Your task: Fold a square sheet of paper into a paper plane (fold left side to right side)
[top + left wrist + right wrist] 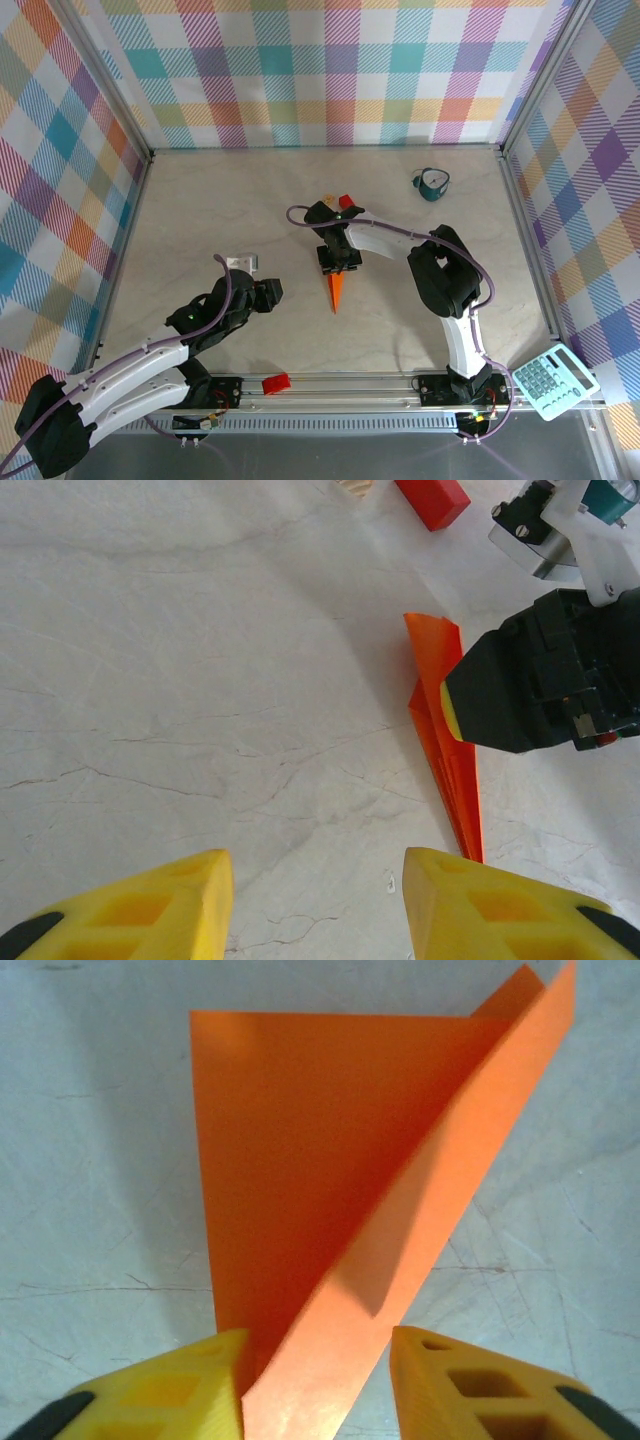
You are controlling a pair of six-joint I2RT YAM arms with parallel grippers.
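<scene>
**Orange dart mid-table, right arm on it, left arm parked beside**

Biggest thing first: the pale marble-look table [200, 200], boxed in by plaid walls.

The left arm [130, 365] comes in low from the near-left corner and stretches diagonally toward the middle. The left gripper [315, 865] is left of the paper and clear of it. Its yellow fingers are spread with just bare table between them, so it's holding nothing.

The right arm [445, 275] goes up from the near-right base and bends hard at the elbow on the right. It then reaches left to the centre, wrist pointing down.

There's a calculator [551, 381] at the near-right corner, but its keys are too small to read.

The paper plane [336, 291] lies about mid-table as a narrow pointed dart. Its tip points near and its wide far end is under the right gripper [318, 1345]. In the right wrist view those fingers sit partway apart, straddling a raised fold of the orange paper. I honestly can't say if the pads are actually pressing on it.

Smaller stuff:
- a little teal cup-ish thing [432, 184] far right
- the far red block [346, 201] and a tan block [328, 197] side by side just beyond the right gripper
- the near red block [275, 383] on the rail at the near edge
</scene>
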